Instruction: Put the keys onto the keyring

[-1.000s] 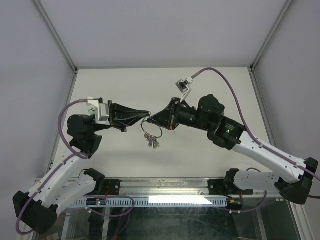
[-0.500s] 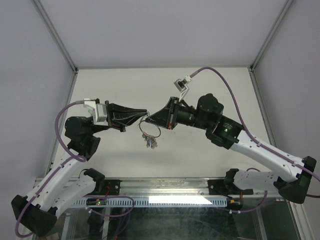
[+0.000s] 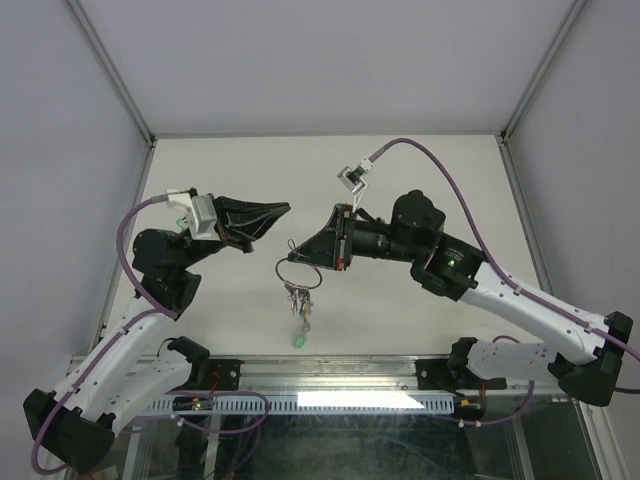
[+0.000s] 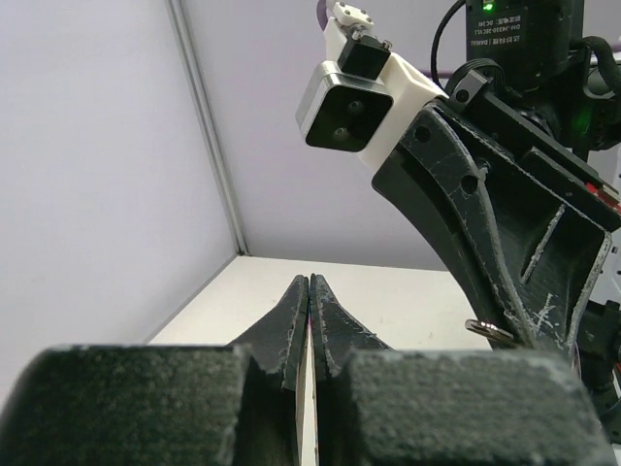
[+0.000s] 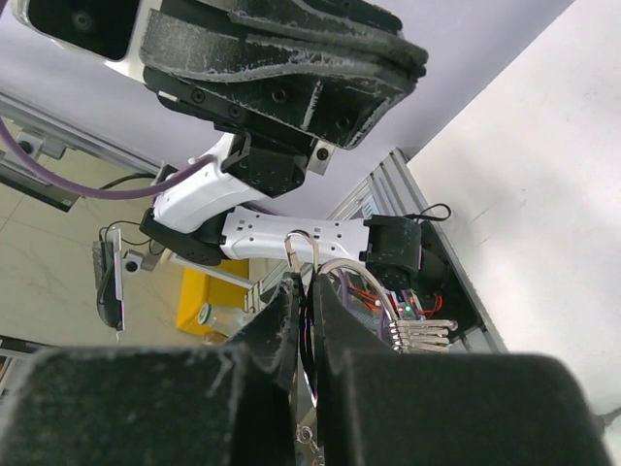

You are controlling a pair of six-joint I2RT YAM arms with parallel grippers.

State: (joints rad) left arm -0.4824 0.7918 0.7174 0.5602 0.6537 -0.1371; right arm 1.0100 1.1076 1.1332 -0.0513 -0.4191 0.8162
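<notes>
keyring (image 3: 300,273) now in r hand (image 3: 296,254) only, l hand (image 3: 284,209) backed off.

This looks like a robotics lab test cell. Under the jaws lies a plain off-white tabletop (image 3: 250,170), boxed in by bare pale wall panels (image 3: 320,60) set in aluminium posts (image 3: 110,70). Between the arm bases, a slotted cable duct (image 3: 240,403) runs along the edge, and purple cables (image 3: 410,140) loop above. Past the right jaws, what may be a yellow bin (image 5: 209,296) stands on the floor.
</notes>
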